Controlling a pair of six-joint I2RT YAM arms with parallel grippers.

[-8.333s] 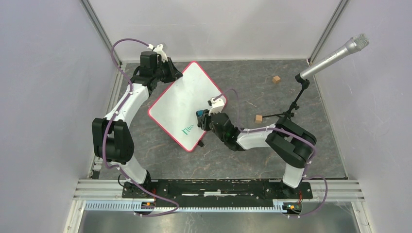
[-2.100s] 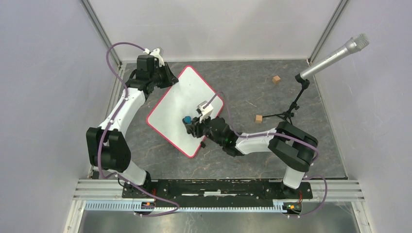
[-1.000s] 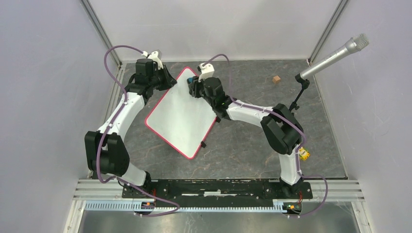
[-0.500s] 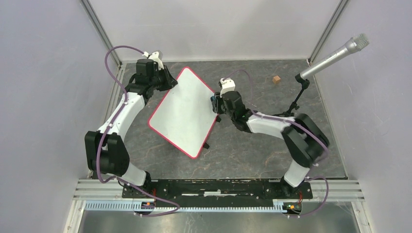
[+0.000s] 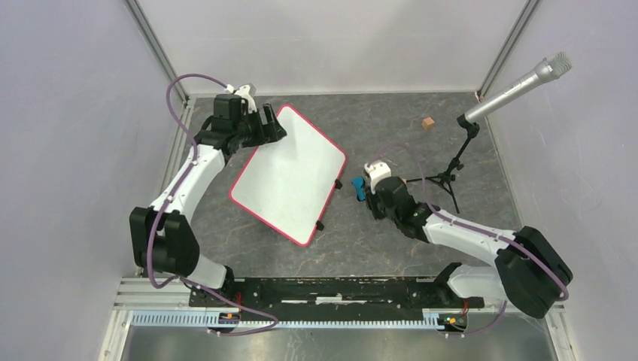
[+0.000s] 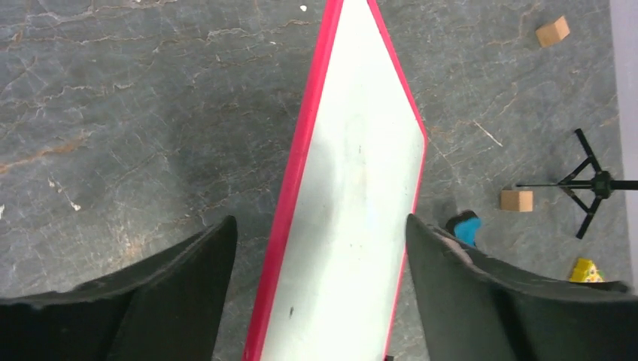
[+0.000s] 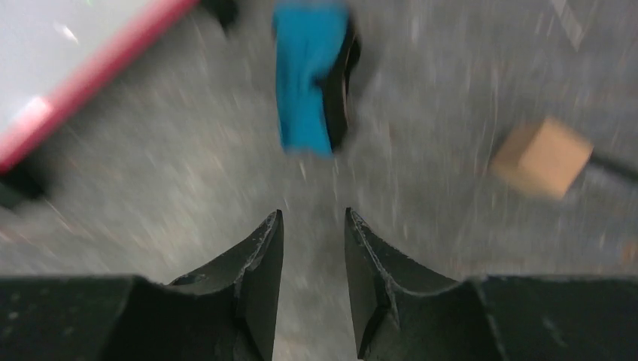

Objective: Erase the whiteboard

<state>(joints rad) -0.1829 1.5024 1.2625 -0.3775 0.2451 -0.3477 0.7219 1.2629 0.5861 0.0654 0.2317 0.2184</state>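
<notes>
The whiteboard [image 5: 288, 177], white with a thin red rim, lies tilted on the grey table and shows only faint smudges [image 6: 353, 195]. My left gripper [image 5: 276, 129] hangs over its far corner, wide open, and the board's narrow end runs between its fingers [image 6: 218, 256] without touching them. A blue eraser [image 5: 360, 188] lies on the table just off the board's right corner. In the right wrist view this eraser [image 7: 310, 83] lies ahead of my right gripper [image 7: 312, 214]. That gripper's fingers stand a little apart with nothing between them. In the top view the right gripper [image 5: 369, 195] is beside the eraser.
A microphone [image 5: 519, 81] on a black tripod [image 5: 445, 179] stands at the right. One small wooden cube [image 5: 428, 122] sits at the far right, another [image 7: 540, 156] close to the eraser. A small yellow thing [image 6: 585, 269] lies near the tripod's feet. Grey walls enclose the table.
My left gripper has opened and let go of the board's far corner. My right arm swung from the board's top edge down to the right, and the eraser now lies free on the table.
</notes>
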